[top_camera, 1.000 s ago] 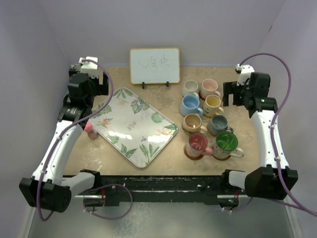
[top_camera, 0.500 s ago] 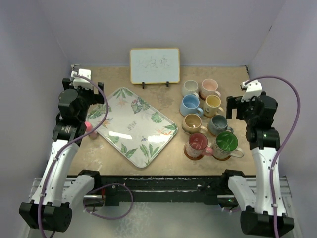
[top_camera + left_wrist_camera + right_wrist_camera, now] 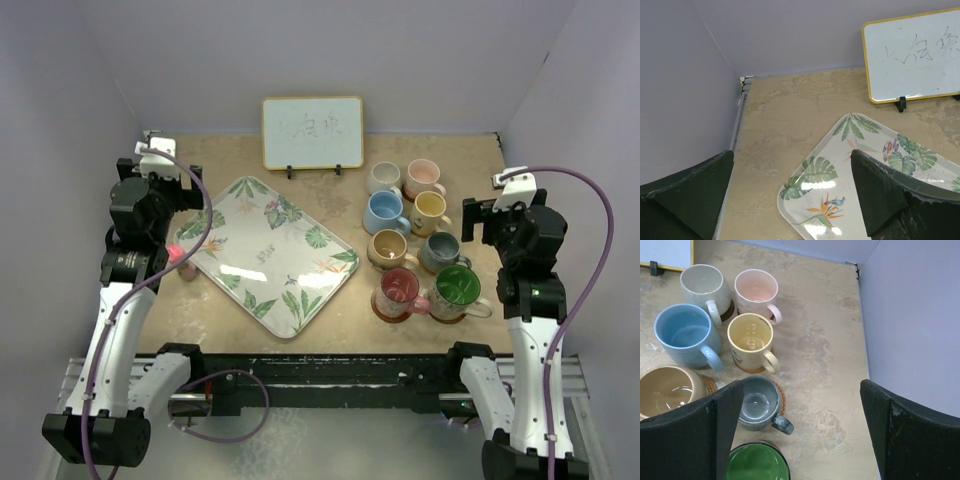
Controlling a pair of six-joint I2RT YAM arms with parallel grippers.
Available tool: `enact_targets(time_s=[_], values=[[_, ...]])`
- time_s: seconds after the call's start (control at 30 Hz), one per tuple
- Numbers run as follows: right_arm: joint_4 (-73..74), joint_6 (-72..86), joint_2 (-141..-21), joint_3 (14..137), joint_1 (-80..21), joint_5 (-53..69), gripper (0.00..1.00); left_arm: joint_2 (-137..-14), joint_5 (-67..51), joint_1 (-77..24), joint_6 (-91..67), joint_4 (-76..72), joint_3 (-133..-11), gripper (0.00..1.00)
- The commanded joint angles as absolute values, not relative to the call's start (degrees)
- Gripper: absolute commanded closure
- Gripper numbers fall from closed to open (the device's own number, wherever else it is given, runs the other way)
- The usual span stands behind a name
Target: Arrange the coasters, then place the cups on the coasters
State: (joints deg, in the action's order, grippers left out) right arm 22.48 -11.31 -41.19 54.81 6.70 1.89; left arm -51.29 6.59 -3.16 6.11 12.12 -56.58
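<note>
Several cups stand in two columns at the right, each on a round wooden coaster: off-white [image 3: 383, 177], pink [image 3: 424, 175], light blue [image 3: 383, 211], yellow [image 3: 431, 208], tan [image 3: 386, 247], grey-blue [image 3: 440, 250], red [image 3: 400, 290] and green [image 3: 457, 289]. Coaster rims show under the yellow cup [image 3: 747, 366] and the grey-blue cup [image 3: 780, 392]. My right gripper [image 3: 500, 215] [image 3: 800, 435] hangs open and empty above bare table, right of the grey-blue cup [image 3: 757, 400]. My left gripper [image 3: 155, 170] [image 3: 790, 200] is open and empty above the tray's far-left corner.
A leaf-patterned tray [image 3: 270, 255] [image 3: 840, 200] lies left of centre. A small whiteboard [image 3: 312, 132] [image 3: 915, 55] stands at the back. A small pink object [image 3: 182, 258] sits by the tray's left edge. Walls close in on both sides.
Both arms have drawn back from the middle, the left gripper going left and the right gripper going right and nearer. The cups and tray have stayed put.
</note>
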Motion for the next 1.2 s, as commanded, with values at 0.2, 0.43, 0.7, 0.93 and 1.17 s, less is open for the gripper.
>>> enact_targets(time_s=[0.2, 0.43, 0.7, 0.93, 1.17], values=[[20.39, -12.12, -39.78, 55.37, 6.50, 0.83, 0.00, -50.23, 2.97, -2.02, 6.11, 12.48, -58.88, 0.01], [20.54, -11.69, -39.61, 55.57, 6.58, 0.00, 0.00, -50.16, 1.33, -1.89, 6.46, 12.83, -58.70, 0.01], [21.08, -11.72, -40.02, 55.84, 6.50, 0.31, 0.00, -50.39, -0.60, -1.78, 6.85, 13.05, -58.44, 0.00], [22.19, -12.04, -39.69, 56.18, 6.56, 2.37, 0.00, -50.38, -1.34, -1.76, 6.99, 13.34, -58.29, 0.00], [21.72, -11.95, -39.94, 55.90, 6.51, 2.04, 0.00, -50.59, -1.48, -1.67, 7.05, 13.54, -58.45, 0.00]])
